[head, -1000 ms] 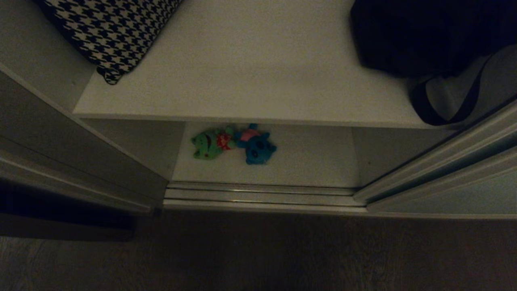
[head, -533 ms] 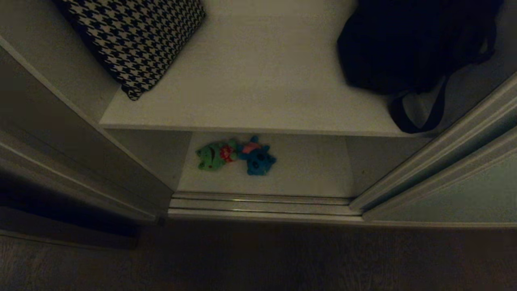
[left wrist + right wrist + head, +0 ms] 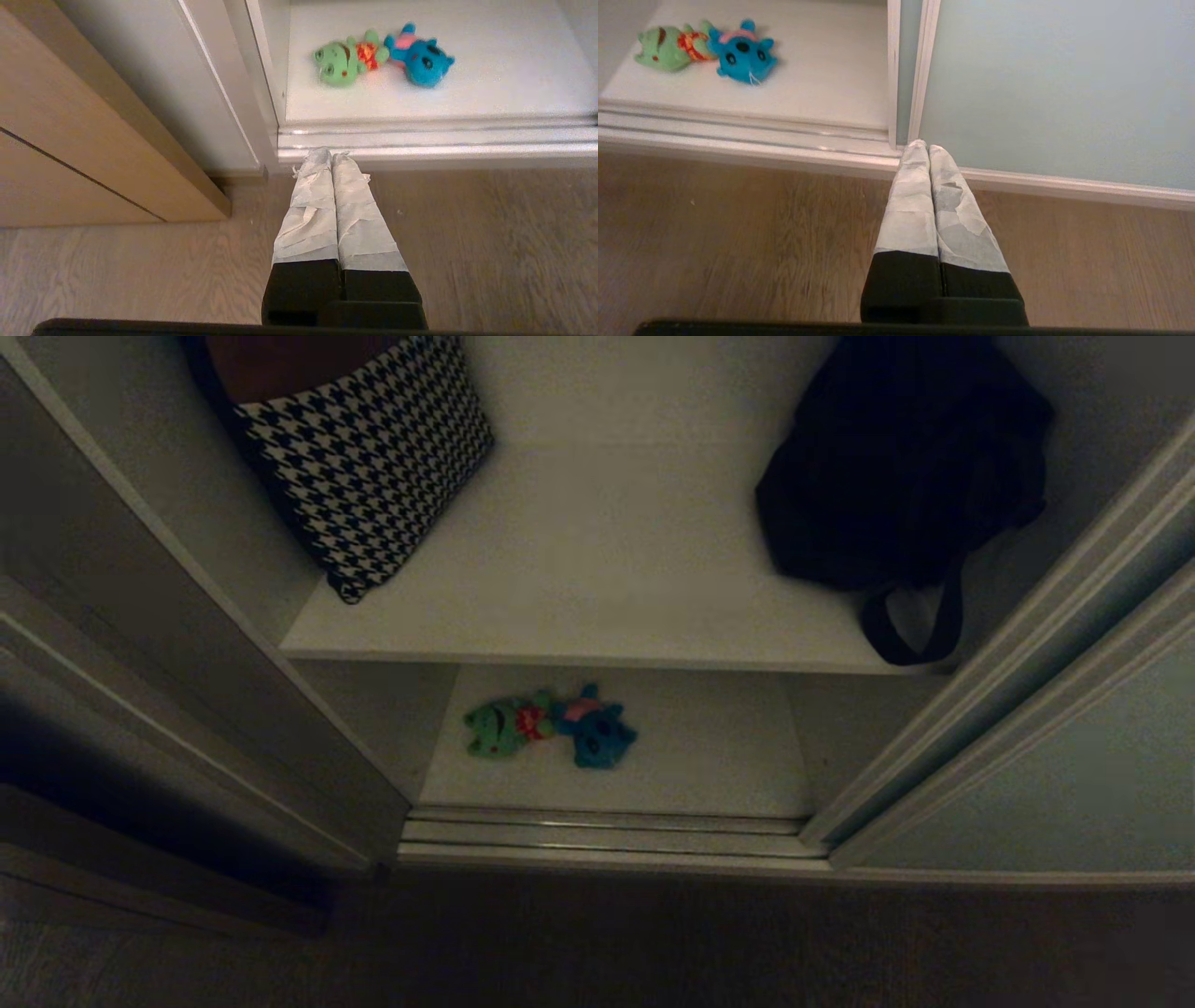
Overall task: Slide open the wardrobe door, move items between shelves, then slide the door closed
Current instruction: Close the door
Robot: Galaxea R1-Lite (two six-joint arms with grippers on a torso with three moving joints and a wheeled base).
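Door [image 3: 1074,747] already slid aside to the robot's right, wardrobe open. Toys on bottom shelf [image 3: 709,756], just behind floor track [image 3: 607,835]: green plush toy [image 3: 499,726] touching teal-blue plush toy [image 3: 597,733], side by side. Upper shelf [image 3: 607,579] bare in the middle, between houndstooth bag [image 3: 373,457] and black bag [image 3: 896,467].

Step in hand, judged: get set to pick a toy off the bottom shelf. Advice: reach with one claw, open wide before arriving, come in low under the upper shelf edge, grip one toy across the body, not both (they touch, so separate first or pinch from the free side). Drop spot likely the bare middle of the upper shelf.

Left claw [image 3: 331,156] clenched, empty, hanging over the wood floor [image 3: 467,242] before the track. Right claw [image 3: 924,148] clenched, empty, near the door's lower corner.

Views: head view alone gives the upper shelf and both bags, no arms in it. Wrist views alone give the claws and brighter toy detail.
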